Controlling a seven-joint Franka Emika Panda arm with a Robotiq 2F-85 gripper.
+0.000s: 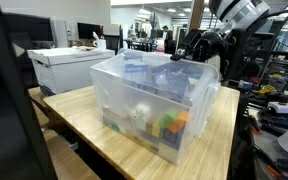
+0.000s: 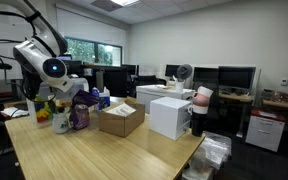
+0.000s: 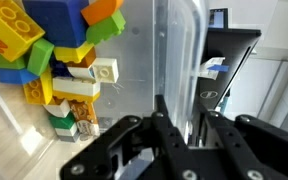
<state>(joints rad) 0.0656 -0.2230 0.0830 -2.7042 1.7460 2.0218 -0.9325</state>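
A clear plastic bin (image 1: 119, 85) stands on a wooden table (image 1: 94, 125). It holds large toy bricks (image 1: 169, 124) in yellow, blue, green and orange. In the wrist view the bricks (image 3: 54, 50) lie heaped at the left behind the bin's upright wall (image 3: 174, 45). My gripper (image 3: 179, 100) straddles that wall at its rim, one finger inside and one outside, partly open. In an exterior view the gripper (image 1: 182, 55) is at the bin's far rim. In an exterior view the gripper (image 2: 72, 97) hangs over the bin (image 2: 62, 117) at the left.
A white chest-like box (image 1: 64, 68) stands behind the table. On the same table are a cardboard box (image 2: 121, 119) and a white box (image 2: 170, 116). Desks with monitors (image 2: 234, 77) line the far wall.
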